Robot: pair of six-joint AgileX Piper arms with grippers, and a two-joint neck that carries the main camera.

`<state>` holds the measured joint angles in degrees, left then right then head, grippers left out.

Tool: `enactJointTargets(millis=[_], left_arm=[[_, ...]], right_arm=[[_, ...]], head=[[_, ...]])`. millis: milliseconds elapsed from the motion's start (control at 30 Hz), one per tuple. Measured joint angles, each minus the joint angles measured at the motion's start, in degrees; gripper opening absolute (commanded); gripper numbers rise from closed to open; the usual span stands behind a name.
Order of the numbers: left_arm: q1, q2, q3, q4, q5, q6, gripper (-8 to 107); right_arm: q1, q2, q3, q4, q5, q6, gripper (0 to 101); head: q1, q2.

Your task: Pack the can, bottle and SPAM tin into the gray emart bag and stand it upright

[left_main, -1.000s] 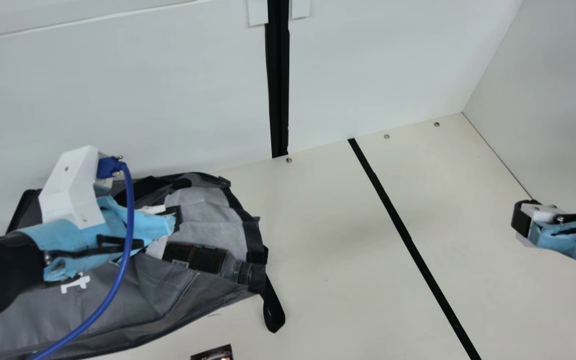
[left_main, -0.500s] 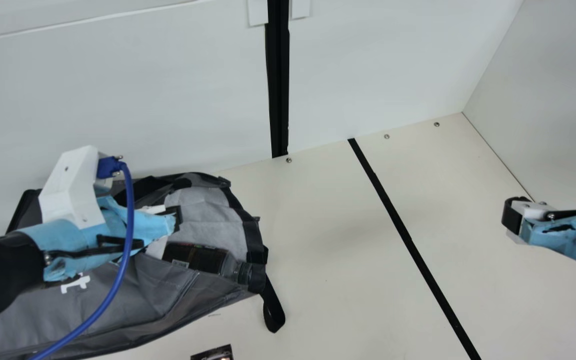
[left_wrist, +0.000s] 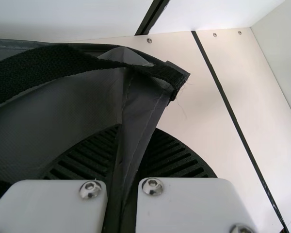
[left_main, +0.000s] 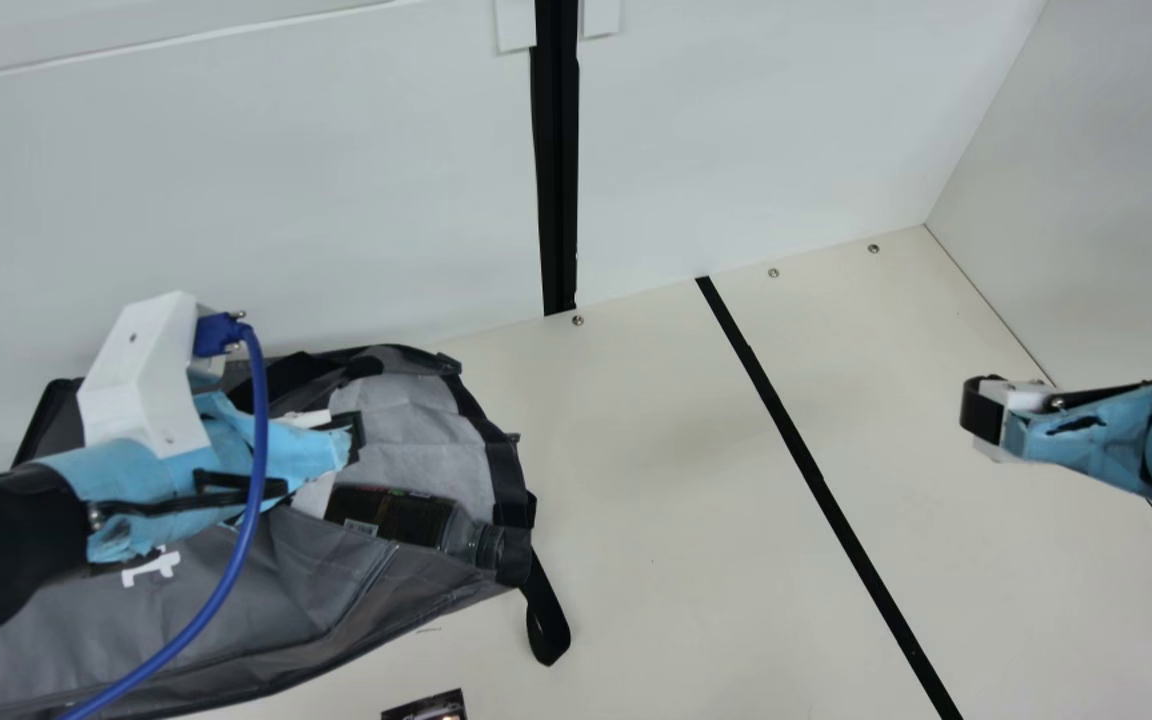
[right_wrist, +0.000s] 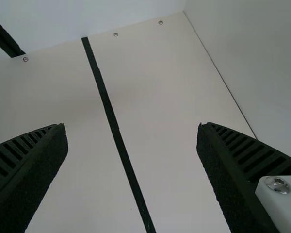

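While the left hand (left_main: 351, 438) is pinched shut on the fabric of the gray emart bag (left_main: 296, 600), lower left of the frame, the bag lies on its side, mouth facing right. Bottle (left_main: 406, 515) is lying in the mouth, neck by the rim. Risks: lifting that edge alone could tip the bottle out, as its neck sits so near the opening. If the grip slips, the mouth likely sags and blocks loading. Handle loop (left_main: 548, 625), hanging off the rim, could catch a finger. Dark printed item (left_main: 429, 707) at the bottom edge, left of centre, is outside the bag; can't tell if can or tin. Surface (left_main: 686, 500): cream, black stripe (left_main: 826, 490) slanting down through right of centre. White back wall (left_main: 336, 180), black post (left_main: 557, 160) upper centre. Right hand (left_main: 982, 410), mid right, is wide, nothing in it; pale side wall (left_main: 1116, 180) behind.
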<state>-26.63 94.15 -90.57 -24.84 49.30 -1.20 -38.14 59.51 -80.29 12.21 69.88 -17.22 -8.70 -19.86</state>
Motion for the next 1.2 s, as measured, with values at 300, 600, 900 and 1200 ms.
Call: enactJointTargets(millis=[300, 600, 900, 1200], left_arm=[[0.0, 0.0, 0.0, 0.0, 0.0, 0.0, -8], [0.0, 0.0, 0.0, 0.0, 0.0, 0.0, -8], [0.0, 0.0, 0.0, 0.0, 0.0, 0.0, -8], [0.0, 0.0, 0.0, 0.0, 0.0, 0.0, -8]], right_arm=[[1.0, 3.7, -1.0, 3.2, -0.1, -3.3, 95], [1.7, 7.7, -2.2, 6.2, 0.0, -7.7, 95], [1.8, 11.7, -2.8, 10.7, -0.1, -12.7, 95], [2.0, 15.7, -1.5, 15.1, -0.9, -18.4, 95]], head=[[0.0, -0.1], [0.0, 0.0], [0.0, 0.0], [0.0, -0.1]])
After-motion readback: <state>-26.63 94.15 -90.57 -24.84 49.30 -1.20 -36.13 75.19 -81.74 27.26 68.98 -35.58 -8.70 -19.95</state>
